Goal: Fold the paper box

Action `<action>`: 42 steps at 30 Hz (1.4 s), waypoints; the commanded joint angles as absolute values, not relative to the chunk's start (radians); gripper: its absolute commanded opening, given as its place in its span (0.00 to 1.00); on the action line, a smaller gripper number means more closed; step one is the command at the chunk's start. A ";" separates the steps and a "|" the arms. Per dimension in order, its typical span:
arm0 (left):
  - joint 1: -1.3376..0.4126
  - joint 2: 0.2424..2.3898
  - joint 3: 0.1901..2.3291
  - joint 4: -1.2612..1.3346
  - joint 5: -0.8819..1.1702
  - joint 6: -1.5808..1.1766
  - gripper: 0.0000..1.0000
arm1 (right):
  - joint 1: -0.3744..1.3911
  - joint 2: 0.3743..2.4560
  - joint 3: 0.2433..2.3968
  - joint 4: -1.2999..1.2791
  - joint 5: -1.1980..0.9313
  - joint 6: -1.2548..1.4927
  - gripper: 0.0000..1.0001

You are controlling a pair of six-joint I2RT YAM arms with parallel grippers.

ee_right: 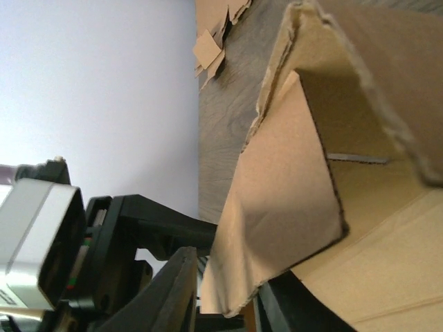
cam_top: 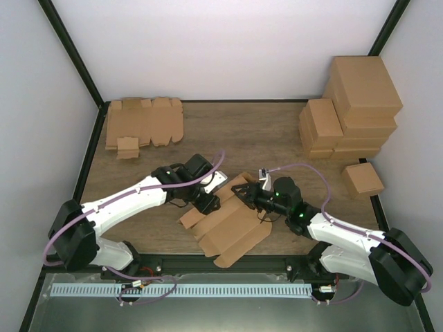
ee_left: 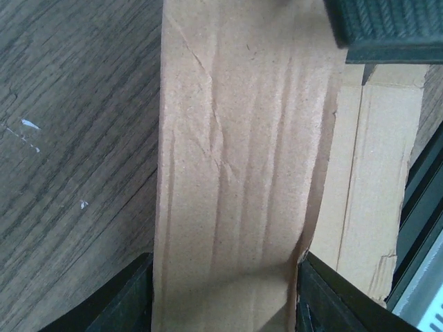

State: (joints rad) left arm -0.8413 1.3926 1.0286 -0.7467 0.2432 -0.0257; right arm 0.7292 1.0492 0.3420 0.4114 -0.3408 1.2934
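Now, your left gripper [cam_top: 208, 203] straddles box [cam_top: 235, 232] flap — grip unclear; right gripper [cam_top: 246, 196] slightly parted, loose round raised flap

On the wooden counter [cam_top: 277, 131] we see a pile of flat cardboard blanks [cam_top: 144, 124] at the far left and stacked closed cartons [cam_top: 353, 104] at the far right (close against the right wall). One small carton [cam_top: 363, 180] sits alone, nearer. A white ribbed strip [cam_top: 180, 291] runs along the near side.
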 commanded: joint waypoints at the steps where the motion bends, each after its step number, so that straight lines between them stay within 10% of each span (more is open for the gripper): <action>1: -0.863 1.406 1.051 -0.763 0.202 -0.022 0.52 | 0.735 1.037 0.345 0.427 -0.334 1.265 0.29; 9: -0.867 1.406 1.078 -0.811 0.120 -0.021 0.52 | 0.735 0.872 0.394 0.086 -0.212 1.113 0.65; 16: -0.868 1.444 1.100 -0.794 0.019 -0.028 0.54 | 0.715 0.819 0.410 -0.077 -0.170 0.987 0.70; 24: -0.871 1.560 1.114 -0.727 -0.033 -0.050 0.53 | 0.579 0.984 0.575 -0.168 -0.256 0.705 0.65; 42: -0.939 1.517 1.051 -0.682 -0.068 -0.100 0.53 | 0.539 1.316 0.734 -0.092 -0.380 0.607 0.17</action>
